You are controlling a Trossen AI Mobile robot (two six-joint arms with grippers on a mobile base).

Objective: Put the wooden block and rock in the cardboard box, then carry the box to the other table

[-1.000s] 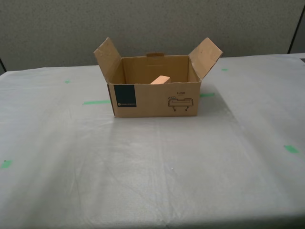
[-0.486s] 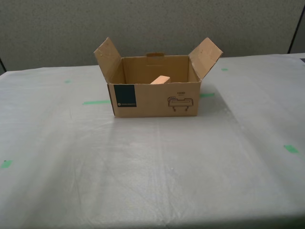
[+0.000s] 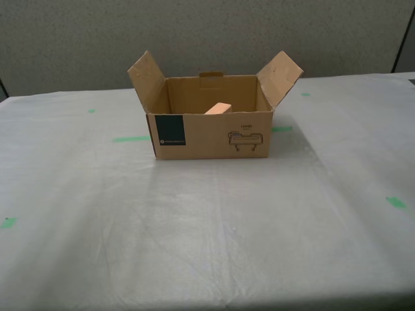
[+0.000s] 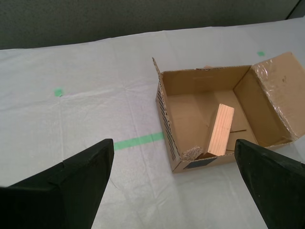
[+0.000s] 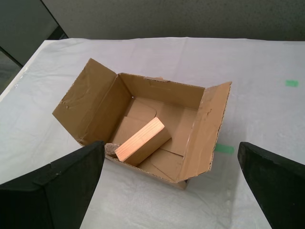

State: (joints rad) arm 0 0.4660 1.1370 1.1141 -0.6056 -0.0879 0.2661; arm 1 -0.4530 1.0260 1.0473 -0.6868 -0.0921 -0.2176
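Observation:
The cardboard box (image 3: pixel 207 135) stands open on the table (image 3: pixel 214 220), its side flaps raised and its teal label facing the exterior camera. The wooden block (image 3: pixel 218 108) leans tilted inside it, one end showing above the front wall. In the wrist views the block (image 4: pixel 221 129) (image 5: pixel 140 140) rests on the box floor, and the rock (image 4: pixel 192 152) (image 5: pixel 112 147) sits in a corner by the block's low end. My first gripper (image 5: pixel 170 145) and my second gripper (image 4: pixel 172 145) both hang open, above and apart from the box (image 4: pixel 205 76) (image 5: pixel 162 88), holding nothing. Neither arm shows in the exterior view.
Green tape pieces (image 3: pixel 130 138) (image 3: pixel 396 202) (image 3: pixel 8 222) mark the wrinkled pale sheet. A grey partition wall (image 3: pixel 207 32) runs behind the table. The table's near edge lies along the exterior view's bottom.

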